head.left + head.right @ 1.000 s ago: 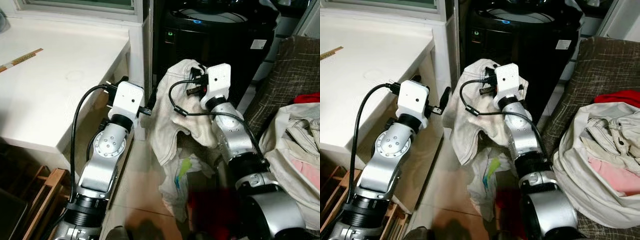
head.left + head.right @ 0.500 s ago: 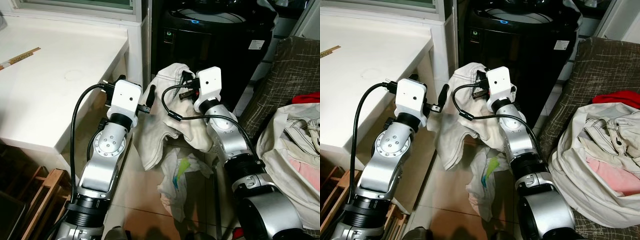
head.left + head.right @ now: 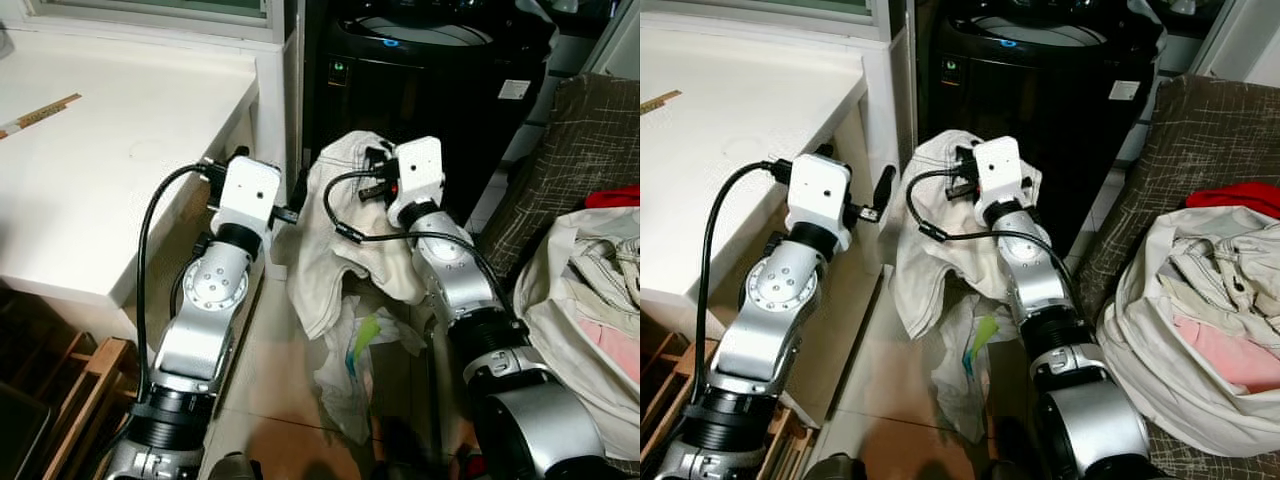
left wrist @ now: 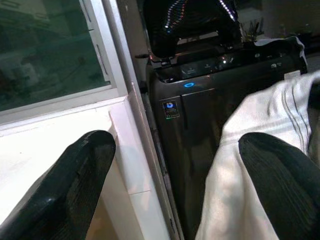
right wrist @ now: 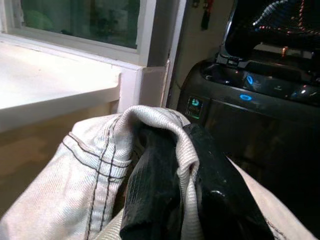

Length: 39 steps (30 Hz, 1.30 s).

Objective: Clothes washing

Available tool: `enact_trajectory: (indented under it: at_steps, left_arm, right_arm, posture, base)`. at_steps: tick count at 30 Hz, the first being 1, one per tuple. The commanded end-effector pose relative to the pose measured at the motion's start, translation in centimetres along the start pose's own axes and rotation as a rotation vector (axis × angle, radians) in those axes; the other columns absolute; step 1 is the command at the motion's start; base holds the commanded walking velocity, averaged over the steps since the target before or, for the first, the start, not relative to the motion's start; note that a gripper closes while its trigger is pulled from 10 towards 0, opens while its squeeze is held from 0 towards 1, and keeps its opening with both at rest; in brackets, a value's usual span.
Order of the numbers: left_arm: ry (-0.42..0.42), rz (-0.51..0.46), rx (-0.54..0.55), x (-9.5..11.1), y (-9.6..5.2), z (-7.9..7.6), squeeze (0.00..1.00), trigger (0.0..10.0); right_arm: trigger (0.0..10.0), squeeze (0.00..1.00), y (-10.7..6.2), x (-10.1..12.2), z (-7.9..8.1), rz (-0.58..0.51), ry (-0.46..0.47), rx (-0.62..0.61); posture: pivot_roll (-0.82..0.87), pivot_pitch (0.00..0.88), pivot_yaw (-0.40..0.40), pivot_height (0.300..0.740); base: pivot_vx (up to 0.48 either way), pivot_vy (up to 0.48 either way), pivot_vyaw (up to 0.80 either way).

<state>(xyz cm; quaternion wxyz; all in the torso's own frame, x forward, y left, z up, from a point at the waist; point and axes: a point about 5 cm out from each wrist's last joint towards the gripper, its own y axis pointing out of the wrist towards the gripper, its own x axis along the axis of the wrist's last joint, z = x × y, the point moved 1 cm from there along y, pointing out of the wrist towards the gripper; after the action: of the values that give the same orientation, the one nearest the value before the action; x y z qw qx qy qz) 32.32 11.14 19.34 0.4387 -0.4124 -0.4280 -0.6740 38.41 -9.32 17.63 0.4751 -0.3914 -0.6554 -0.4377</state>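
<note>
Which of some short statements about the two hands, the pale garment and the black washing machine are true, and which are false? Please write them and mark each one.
1. The right hand is shut on a fold of the off-white denim garment. True.
2. The left hand is clamped on the same garment. False: its fingers stand open, beside the cloth.
3. The black top-loading washing machine has its lid raised. True.
4. The garment lies inside the machine. False: it hangs in front of it, reaching down to the floor.
5. The white laundry bag sits on the robot's left. False: it sits on its right.
</note>
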Motion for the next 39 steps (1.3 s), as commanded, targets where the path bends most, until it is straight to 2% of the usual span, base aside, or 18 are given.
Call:
enact_trajectory:
  at_steps: [1, 2, 4, 7, 10, 12, 13, 14, 17, 18, 20, 22, 25, 27, 29, 35, 36, 39]
  left_arm:
    - [-0.002, -0.013, -0.020, 0.2, 0.3, 0.0, 0.00, 10.0]
    - [-0.008, -0.005, -0.043, 0.1, 0.1, 0.1, 0.00, 10.0]
    - [-0.021, 0.006, -0.167, -0.3, -1.5, 0.5, 0.00, 10.0]
    - [-0.026, 0.019, -0.286, -0.5, -3.5, 1.1, 0.00, 10.0]
    - [-0.048, -0.024, -0.329, 0.6, -4.8, 1.3, 0.00, 10.0]
    - [-0.048, -0.085, -0.327, 1.7, -4.9, 0.9, 0.00, 10.0]
    - [-0.048, -0.085, -0.327, 1.7, -4.9, 0.9, 0.00, 10.0]
    - [-0.054, -0.125, -0.332, 2.3, -4.7, 0.1, 0.00, 10.0]
    - [-0.166, -0.186, -0.378, 2.8, -4.7, -1.3, 0.00, 10.0]
    - [-0.166, -0.216, -0.385, 3.0, -4.8, -1.4, 0.00, 10.0]
    - [-0.139, -0.203, -0.363, 2.7, -4.8, -2.0, 0.00, 10.0]
    - [-0.181, -0.173, -0.388, 2.2, -5.3, -2.7, 0.00, 10.0]
    - [-0.279, -0.142, -0.442, 1.3, -6.5, -2.6, 0.00, 10.0]
    - [-0.273, -0.133, -0.459, 0.8, -7.0, -2.4, 0.00, 10.0]
    - [-0.206, -0.130, -0.491, 0.2, -7.7, -2.2, 0.00, 10.0]
    - [-0.226, -0.166, -0.475, 0.2, -8.2, -1.5, 0.00, 10.0]
    - [-0.244, -0.207, -0.490, 1.0, -8.4, -1.7, 0.00, 10.0]
    - [-0.257, -0.216, -0.519, 1.3, -8.4, -1.9, 0.00, 10.0]
  right_arm:
    - [10.0, 0.00, 0.7, 2.1, -0.8, -0.079, -0.024, -0.017]
    - [10.0, 0.00, 0.5, 2.0, -1.0, -0.079, -0.028, -0.018]
    - [10.0, 0.00, 0.3, 1.8, -1.9, -0.075, -0.048, -0.036]
    - [10.0, 0.00, 0.3, 1.7, -3.1, -0.062, -0.060, -0.070]
    - [10.0, 0.00, 1.0, 2.2, -4.3, -0.056, -0.089, -0.091]
    - [10.0, 0.00, 1.4, 2.7, -4.7, -0.055, -0.094, -0.096]
    - [10.0, 0.00, 1.4, 2.7, -4.7, -0.055, -0.094, -0.096]
    - [10.0, 0.00, 1.8, 3.1, -4.7, -0.057, -0.092, -0.101]
    - [10.0, 0.00, 2.1, 3.4, -4.6, -0.063, -0.082, -0.103]
    - [10.0, 0.00, 2.2, 3.5, -4.6, -0.065, -0.080, -0.104]
    - [10.0, 0.00, 2.4, 3.6, -4.5, -0.066, -0.064, -0.116]
    - [10.0, 0.00, 2.7, 3.7, -4.7, -0.066, -0.049, -0.135]
    - [10.0, 0.00, 3.0, 4.1, -5.0, -0.063, -0.052, -0.148]
    - [10.0, 0.00, 3.0, 4.2, -5.2, -0.061, -0.050, -0.153]
    - [10.0, 0.00, 3.2, 4.3, -5.5, -0.053, -0.038, -0.160]
    - [10.0, 0.00, 3.2, 4.1, -5.4, -0.046, -0.039, -0.144]
    - [10.0, 0.00, 3.0, 3.5, -5.3, -0.034, -0.041, -0.137]
    - [10.0, 0.00, 2.6, 2.6, -4.9, -0.013, -0.030, -0.127]
  posture:
    - [0.01, 0.000, -0.025, 0.740]
    - [0.01, 0.000, -0.025, 0.740]
    - [0.00, 0.000, -0.021, 0.740]
    - [0.01, 0.000, -0.022, 0.740]
    - [0.03, 0.000, -0.030, 0.740]
    - [0.04, 0.004, -0.036, 0.740]
    - [0.04, 0.004, -0.036, 0.740]
    - [0.05, 0.013, -0.038, 0.740]
    - [0.05, 0.020, -0.036, 0.740]
    - [0.05, 0.022, -0.036, 0.740]
    - [0.06, 0.028, -0.031, 0.740]
    - [0.06, 0.026, -0.025, 0.740]
    - [0.06, 0.025, -0.021, 0.740]
    - [0.06, 0.021, -0.025, 0.740]
    - [0.06, 0.022, -0.032, 0.740]
    - [0.07, 0.027, -0.045, 0.740]
    - [0.06, 0.027, -0.046, 0.740]
    - [0.06, 0.027, -0.047, 0.740]
  base:
    - [0.000, 0.000, 0.00]
    - [0.000, 0.000, 0.00]
    - [0.000, 0.000, 0.00]
    - [0.000, 0.000, 0.00]
    - [0.000, 0.000, 0.00]
    - [0.000, 0.000, 0.00]
    - [0.000, 0.000, 0.00]
    - [0.000, 0.000, 0.00]
    - [0.000, 0.000, 0.00]
    - [0.000, 0.000, 0.00]
    - [0.000, 0.000, 0.00]
    - [0.000, 0.000, 0.00]
    - [0.000, 0.000, 0.00]
    - [0.000, 0.000, 0.00]
    - [0.000, 0.000, 0.00]
    - [0.000, 0.000, 0.00]
    - [0.000, 0.000, 0.00]
    - [0.000, 0.000, 0.00]
